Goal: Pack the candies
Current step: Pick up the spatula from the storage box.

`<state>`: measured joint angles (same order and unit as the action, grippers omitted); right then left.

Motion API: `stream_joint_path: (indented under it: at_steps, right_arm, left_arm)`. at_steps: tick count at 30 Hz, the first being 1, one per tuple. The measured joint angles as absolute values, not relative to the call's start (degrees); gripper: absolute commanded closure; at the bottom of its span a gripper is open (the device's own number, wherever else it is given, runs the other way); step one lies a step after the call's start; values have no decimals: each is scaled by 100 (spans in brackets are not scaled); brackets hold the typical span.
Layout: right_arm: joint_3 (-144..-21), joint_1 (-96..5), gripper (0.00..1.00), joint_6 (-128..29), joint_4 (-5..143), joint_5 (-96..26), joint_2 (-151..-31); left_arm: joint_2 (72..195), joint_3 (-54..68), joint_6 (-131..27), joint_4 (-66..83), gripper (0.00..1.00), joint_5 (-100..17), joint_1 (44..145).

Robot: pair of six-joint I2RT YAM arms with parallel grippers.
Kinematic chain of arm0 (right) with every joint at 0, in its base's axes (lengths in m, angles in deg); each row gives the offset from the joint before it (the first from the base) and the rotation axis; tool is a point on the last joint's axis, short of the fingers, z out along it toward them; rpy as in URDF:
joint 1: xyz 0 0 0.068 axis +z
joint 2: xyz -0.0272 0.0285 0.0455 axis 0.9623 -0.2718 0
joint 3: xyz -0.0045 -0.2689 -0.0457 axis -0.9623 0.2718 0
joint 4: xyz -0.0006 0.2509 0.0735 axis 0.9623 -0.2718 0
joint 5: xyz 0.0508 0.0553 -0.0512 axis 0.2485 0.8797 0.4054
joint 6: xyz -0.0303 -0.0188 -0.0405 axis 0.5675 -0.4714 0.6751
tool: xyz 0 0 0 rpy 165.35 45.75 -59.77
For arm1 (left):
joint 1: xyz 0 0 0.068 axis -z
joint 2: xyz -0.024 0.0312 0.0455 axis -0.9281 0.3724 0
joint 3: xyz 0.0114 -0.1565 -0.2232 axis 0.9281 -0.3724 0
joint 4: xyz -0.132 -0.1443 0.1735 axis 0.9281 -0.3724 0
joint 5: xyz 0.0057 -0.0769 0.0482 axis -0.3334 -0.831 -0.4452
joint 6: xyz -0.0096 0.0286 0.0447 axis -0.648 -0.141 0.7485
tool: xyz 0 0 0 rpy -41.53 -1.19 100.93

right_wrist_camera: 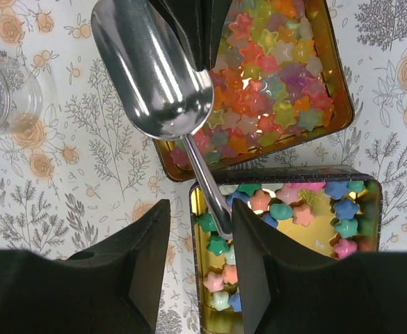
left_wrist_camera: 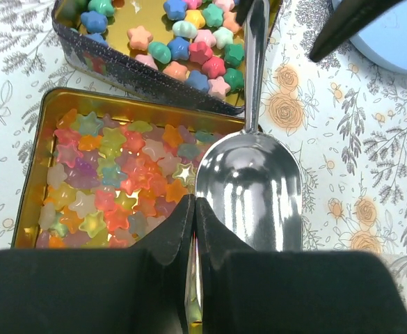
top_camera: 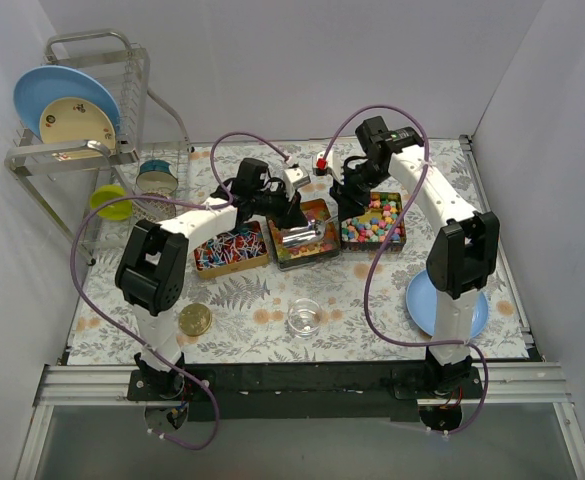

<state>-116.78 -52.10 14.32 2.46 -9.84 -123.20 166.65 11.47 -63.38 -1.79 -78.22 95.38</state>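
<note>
Three open tins sit in a row mid-counter [top_camera: 252, 300], and all the candies are in them. The wrapped candies [top_camera: 227, 250], red, blue and white, fill the left tin [top_camera: 264, 262]. The glossy gummies [left_wrist_camera: 113, 181], orange, yellow, pink and green stars, lie in the middle tin [left_wrist_camera: 140, 104]. The pastel stars [left_wrist_camera: 189, 42] lie in the right tin [left_wrist_camera: 140, 73], which sits just beside the middle one.

Both arms meet over the middle of the row, and between them is the metal scoop [left_wrist_camera: 248, 188]. Its shiny bowl hangs across the edge of the gummy tin, half over the floral cloth. Its thin handle runs back over the rim of the pastel tin.

The left fingers [left_wrist_camera: 179, 229] are clenched together on the rim of the scoop's bowl, with only a sliver of metal showing between them. They are right at the edge of the gummies. The right fingers [right_wrist_camera: 154, 236] are spread apart over the pastel tin. The end of the handle lies in the gap, close against one finger and clear of the other, so they are released rather than gripping.

Whether the scoop's bowl touches the tin or is held just above it, I cannot tell.

On the near side, a clear glass jar [top_camera: 304, 317] stands upright and well apart from the tins. The gold lid [top_camera: 194, 320] lies flat off to its left. A blue plate [top_camera: 420, 300] rests near the right arm's base.
</note>
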Motion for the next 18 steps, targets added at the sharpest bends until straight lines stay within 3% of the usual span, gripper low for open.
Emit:
stream_joint_path:
  at_steps: [7, 18]
  right_arm:
    - [-12336, -5208, 52, 1922, -178, -800, -12646]
    - [-12106, -5164, 56, 2202, -420, -562, -12668]
  left_arm:
    - [16180, 798, -5824, -44, 100, -7566, 9694]
    - [16097, 760, -5752, 258, 100, -7315, 9733]
